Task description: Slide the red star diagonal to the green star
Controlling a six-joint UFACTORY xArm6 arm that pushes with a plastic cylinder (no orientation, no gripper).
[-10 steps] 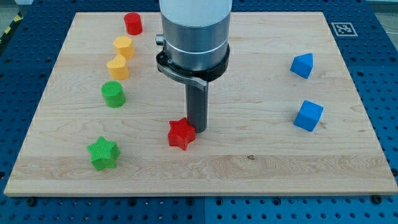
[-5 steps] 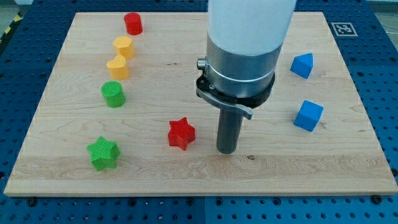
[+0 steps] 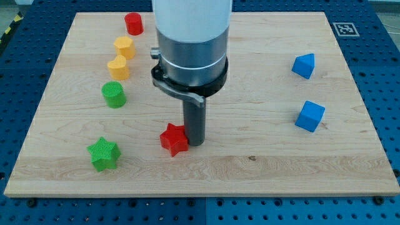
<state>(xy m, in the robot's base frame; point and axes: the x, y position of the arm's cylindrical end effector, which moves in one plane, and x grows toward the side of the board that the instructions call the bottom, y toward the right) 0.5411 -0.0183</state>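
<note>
My tip (image 3: 194, 143) is pressed against red star (image 3: 174, 139) at its right; nothing gripped. Light, rigid, slides easily; best pushed mid-body toward green star (image 3: 103, 154).

1. The wooden tabletop (image 3: 262, 169) carries eight small blocks.
2. My tip (image 3: 195, 144) touches the red star (image 3: 174, 139) on its right edge.
3. Left of my tip sits the green star (image 3: 103, 154) (well apart).
4. Up-left: green cylinder (image 3: 114, 94), two yellow blocks (image 3: 118, 67) (image 3: 124, 46), red cylinder (image 3: 133, 23).
5. Far right: two blue blocks (image 3: 310, 115) (image 3: 304, 65).
</note>
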